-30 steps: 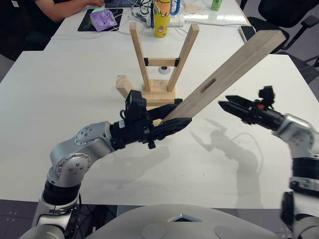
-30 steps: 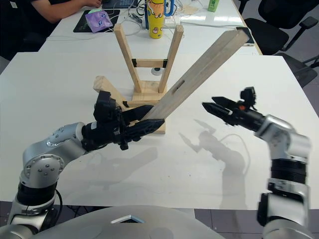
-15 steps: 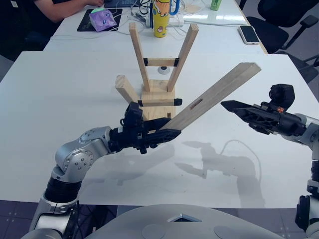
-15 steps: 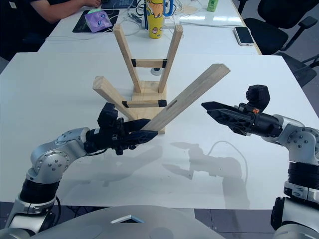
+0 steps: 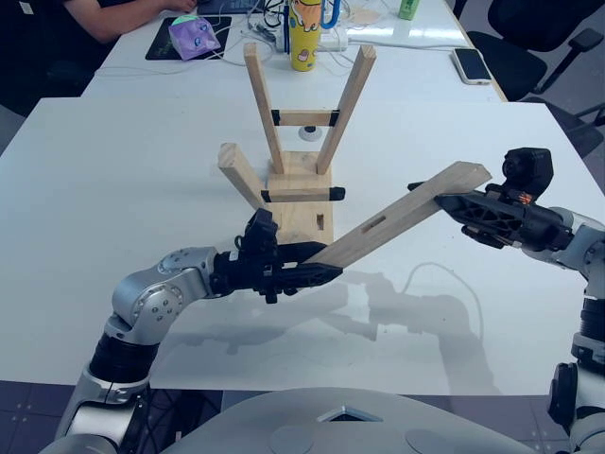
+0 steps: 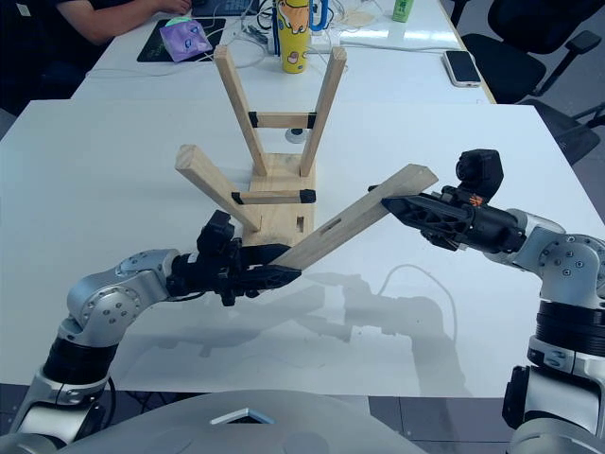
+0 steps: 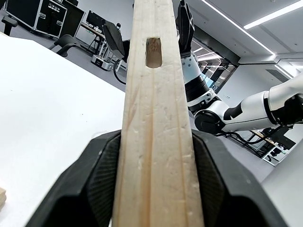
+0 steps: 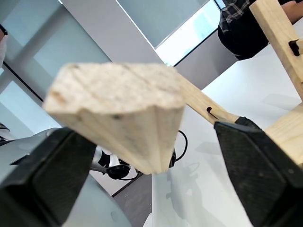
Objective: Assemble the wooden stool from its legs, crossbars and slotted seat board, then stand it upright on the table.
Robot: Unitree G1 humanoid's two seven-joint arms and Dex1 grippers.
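Stool leg (image 5: 397,219), the loose 1, slants from centre frame up toward the right, just right of the part-built stool (image 5: 301,180), which lies seat-down on the table (image 5: 113,189). The left tool (image 5: 317,273) clamps its lower end. The right tool (image 5: 437,199) stands open, straddling the upper end with gaps either side. It should close squarely on the flat faces before the left lets go. Since 1.0 s ago the leg has dropped to a shallower tilt, and the right tool has closed in on it.

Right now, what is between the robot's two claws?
A loose wooden leg bridges them, in the left eye view: the left gripper is shut on its low end; the right gripper, open, straddles its high end.
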